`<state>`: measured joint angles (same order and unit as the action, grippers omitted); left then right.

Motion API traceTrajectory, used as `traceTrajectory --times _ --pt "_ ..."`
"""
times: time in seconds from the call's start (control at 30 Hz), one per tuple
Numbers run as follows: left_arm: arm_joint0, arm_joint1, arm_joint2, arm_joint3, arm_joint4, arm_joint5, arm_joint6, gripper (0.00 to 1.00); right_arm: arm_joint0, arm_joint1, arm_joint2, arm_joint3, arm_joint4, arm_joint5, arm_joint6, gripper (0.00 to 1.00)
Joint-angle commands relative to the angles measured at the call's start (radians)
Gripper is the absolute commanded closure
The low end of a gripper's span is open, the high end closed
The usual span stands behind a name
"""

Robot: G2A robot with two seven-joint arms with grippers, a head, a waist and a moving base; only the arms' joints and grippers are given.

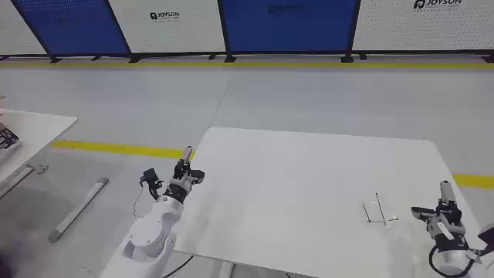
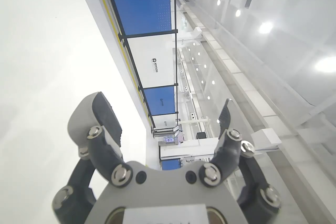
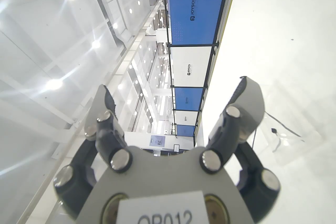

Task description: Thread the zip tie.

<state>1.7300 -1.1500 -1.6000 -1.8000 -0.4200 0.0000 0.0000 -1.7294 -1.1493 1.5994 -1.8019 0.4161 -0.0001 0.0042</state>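
Lying flat, thin dark zip tie (image 1: 377,208)

On surface (image 1: 309,177): zip ties (image 1: 379,213), crossed over one another, near the right fingers (image 3: 249,99), on their inward side. At the surface's opposite edge, well apart from the ties: left fingers (image 2: 105,117).

2 pincers are counted: left pincer (image 2: 165,109) and right pincer (image 3: 173,89). 1 large white desk (image 1: 293,185) is counted, w/ approx. 3 thin zip ties (image 1: 377,207) crossed on it; the exact no. can't be told. Behind, 2 blue panels (image 1: 287,8) and 3 white panels (image 1: 164,11) are counted.
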Motion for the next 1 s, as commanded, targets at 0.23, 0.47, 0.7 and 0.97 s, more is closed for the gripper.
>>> traceTrajectory --times 0.23,0.47,0.7,0.97 --pt "0.0 0.0 0.0 0.0 0.0 0.0 0.0 0.0 0.005 0.023 0.075 0.006 -0.053 0.028 0.353 0.0" --pt "0.0 0.0 0.0 0.0 0.0 0.0 0.0 0.0 0.006 0.026 0.091 0.01 -0.059 0.037 0.372 0.0" --pt "0.0 0.0 0.0 0.0 0.0 0.0 0.0 0.0 0.006 0.026 0.091 0.01 -0.059 0.037 0.372 0.0" --pt "0.0 0.0 0.0 0.0 0.0 0.0 0.0 0.0 0.008 0.029 0.09 0.005 -0.073 0.033 0.427 0.0"
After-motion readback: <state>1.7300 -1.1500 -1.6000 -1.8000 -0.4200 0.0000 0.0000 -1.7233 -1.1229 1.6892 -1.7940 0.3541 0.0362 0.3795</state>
